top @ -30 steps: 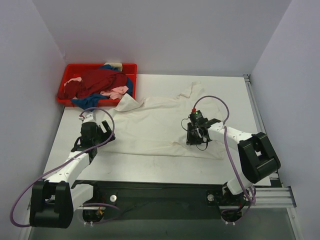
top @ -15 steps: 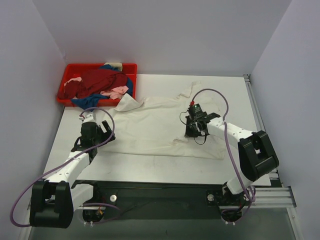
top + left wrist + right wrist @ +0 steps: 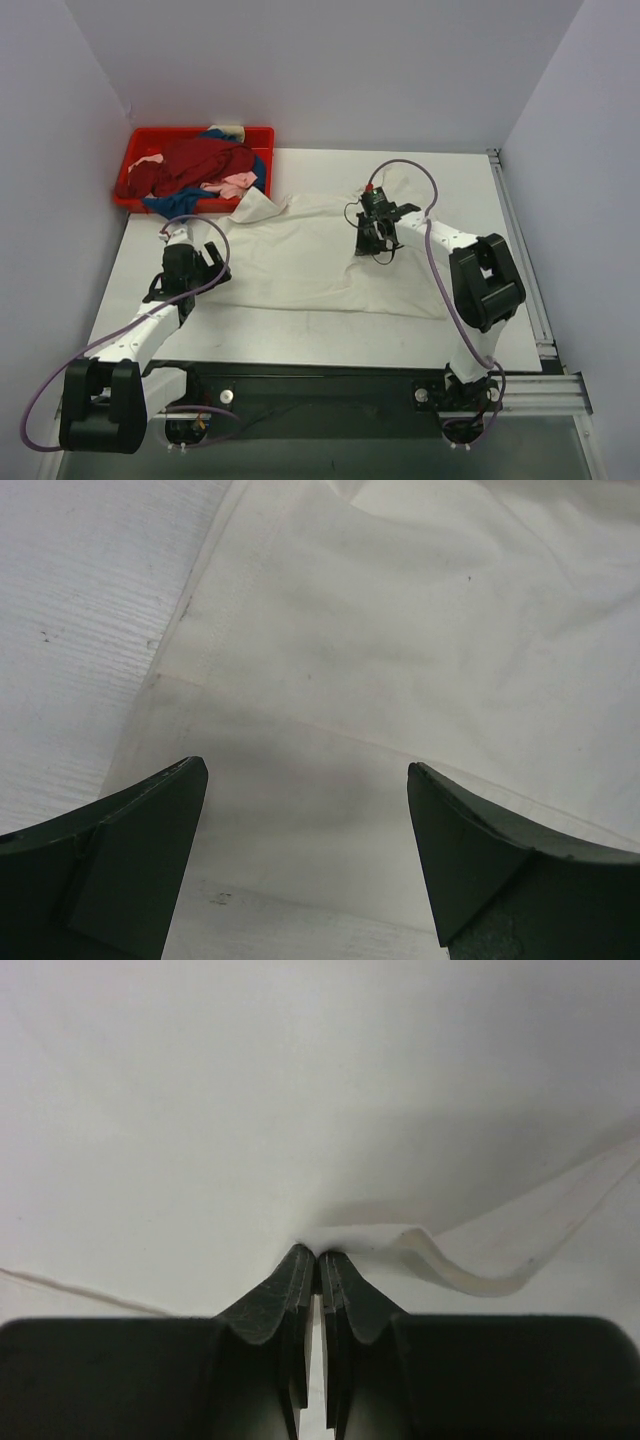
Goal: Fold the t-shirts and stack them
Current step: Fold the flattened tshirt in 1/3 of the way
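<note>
- One cream shirt lies spread on the table, a sleeve just beside the tray.
- Red shirt, blue shirt and pink shirt are heaped in the tray.
- Right gripper, well apart from the tray, pinches a cream fold.
- Left gripper, near the tray, is spread wide over the cream shirt's edge.

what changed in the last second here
The right gripper slid away from its base and a little to the left across the cream-white t-shirt, and its jaws closed on a pinch of the cloth. The left gripper stayed open over the shirt's left edge, and the pile of shirts in the red tray did not move.
</note>
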`<state>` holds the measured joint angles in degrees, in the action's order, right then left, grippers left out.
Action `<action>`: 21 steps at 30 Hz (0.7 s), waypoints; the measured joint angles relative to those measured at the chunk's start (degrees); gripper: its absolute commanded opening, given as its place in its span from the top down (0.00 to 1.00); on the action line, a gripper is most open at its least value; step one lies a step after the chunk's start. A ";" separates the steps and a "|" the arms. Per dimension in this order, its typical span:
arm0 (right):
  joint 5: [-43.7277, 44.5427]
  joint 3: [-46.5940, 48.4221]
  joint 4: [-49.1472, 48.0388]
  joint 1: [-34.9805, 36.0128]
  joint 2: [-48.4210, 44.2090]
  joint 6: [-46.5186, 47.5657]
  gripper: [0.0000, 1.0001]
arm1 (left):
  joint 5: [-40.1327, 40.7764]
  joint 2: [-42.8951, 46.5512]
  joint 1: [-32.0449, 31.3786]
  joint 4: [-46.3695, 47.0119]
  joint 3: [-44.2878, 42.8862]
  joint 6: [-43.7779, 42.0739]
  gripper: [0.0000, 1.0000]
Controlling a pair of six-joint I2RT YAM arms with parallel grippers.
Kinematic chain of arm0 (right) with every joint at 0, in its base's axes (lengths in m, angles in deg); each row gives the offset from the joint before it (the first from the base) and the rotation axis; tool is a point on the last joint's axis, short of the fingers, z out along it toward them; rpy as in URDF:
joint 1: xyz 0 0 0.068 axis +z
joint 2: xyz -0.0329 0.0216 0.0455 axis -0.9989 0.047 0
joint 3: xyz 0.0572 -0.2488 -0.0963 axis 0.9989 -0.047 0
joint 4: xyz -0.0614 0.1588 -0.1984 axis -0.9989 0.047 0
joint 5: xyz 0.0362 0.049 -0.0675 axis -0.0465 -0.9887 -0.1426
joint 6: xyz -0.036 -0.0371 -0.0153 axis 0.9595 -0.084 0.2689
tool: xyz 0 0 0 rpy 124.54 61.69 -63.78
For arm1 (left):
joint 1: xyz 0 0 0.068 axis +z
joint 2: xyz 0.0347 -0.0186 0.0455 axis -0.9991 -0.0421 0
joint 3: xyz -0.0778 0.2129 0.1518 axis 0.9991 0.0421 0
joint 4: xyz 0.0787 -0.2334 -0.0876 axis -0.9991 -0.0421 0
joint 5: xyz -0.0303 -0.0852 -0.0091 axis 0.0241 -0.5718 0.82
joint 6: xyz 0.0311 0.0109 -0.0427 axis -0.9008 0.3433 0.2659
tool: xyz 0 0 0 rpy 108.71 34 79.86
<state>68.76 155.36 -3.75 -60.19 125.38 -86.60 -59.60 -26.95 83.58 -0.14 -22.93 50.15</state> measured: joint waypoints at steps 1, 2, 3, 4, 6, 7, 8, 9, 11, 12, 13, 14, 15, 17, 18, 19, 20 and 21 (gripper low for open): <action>-0.09 0.79 0.20 0.00 0.72 0.04 0.87 | -0.02 0.00 0.00 -0.02 0.00 0.00 0.07; -0.20 1.49 0.24 0.00 1.38 0.11 0.82 | -0.02 -0.04 0.00 -0.02 0.00 0.00 0.07; -0.33 2.12 0.28 0.00 1.92 0.07 0.70 | 0.00 -0.09 0.00 -0.02 0.00 0.00 0.07; -0.46 2.73 0.33 0.00 2.45 0.00 0.64 | -0.02 -0.11 0.00 -0.02 0.00 0.00 0.07; -0.83 3.67 0.39 0.00 2.95 0.28 0.49 | -0.02 -0.11 0.00 -0.02 0.00 0.00 0.07; -1.03 4.11 0.59 0.00 2.95 0.20 0.46 | 0.00 -0.13 0.00 -0.02 0.00 0.00 0.07; -1.29 4.57 0.68 0.00 2.95 0.28 0.44 | -0.02 -0.13 0.00 -0.02 0.00 0.00 0.07; -1.57 5.07 0.70 0.00 2.95 0.28 0.41 | -0.02 -0.15 0.00 -0.02 0.00 0.00 0.07; -2.14 5.97 0.66 0.00 2.95 0.28 0.40 | 0.00 -0.17 0.00 -0.04 0.00 0.00 0.08; -2.36 6.25 0.59 0.00 2.93 0.26 0.39 | 0.00 -0.17 0.00 -0.02 0.00 -0.02 0.07; -2.51 6.29 0.57 0.00 2.78 0.24 0.39 | -0.02 -0.17 0.00 -0.04 0.00 0.00 0.07; -2.56 6.27 0.70 0.00 2.47 0.24 0.38 | 0.00 -0.17 0.00 -0.04 0.00 0.00 0.07; -2.58 6.12 0.70 0.00 2.12 0.26 0.37 | -0.02 -0.15 0.00 -0.04 0.00 0.00 0.07; -2.51 5.01 0.46 0.00 0.39 0.33 0.36 | -0.02 0.00 0.00 -0.02 0.00 -0.02 0.07; -2.49 3.87 0.22 0.00 -0.83 0.35 0.36 | -0.07 0.20 0.00 0.07 0.04 0.00 0.07; -2.47 2.56 0.20 0.00 -2.27 0.35 0.35 | -0.09 0.48 -0.02 0.09 0.11 0.00 0.07; -2.45 1.22 0.20 -0.02 -3.67 0.37 0.35 | -0.17 0.83 -0.17 0.22 0.11 0.00 0.07; -2.45 -0.22 0.04 -0.02 -5.07 0.37 0.35 | -0.17 1.18 -0.48 0.52 0.11 0.00 0.07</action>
<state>66.31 155.14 -3.70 -60.21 120.31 -86.23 -59.77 -25.77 83.09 0.39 -22.83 50.15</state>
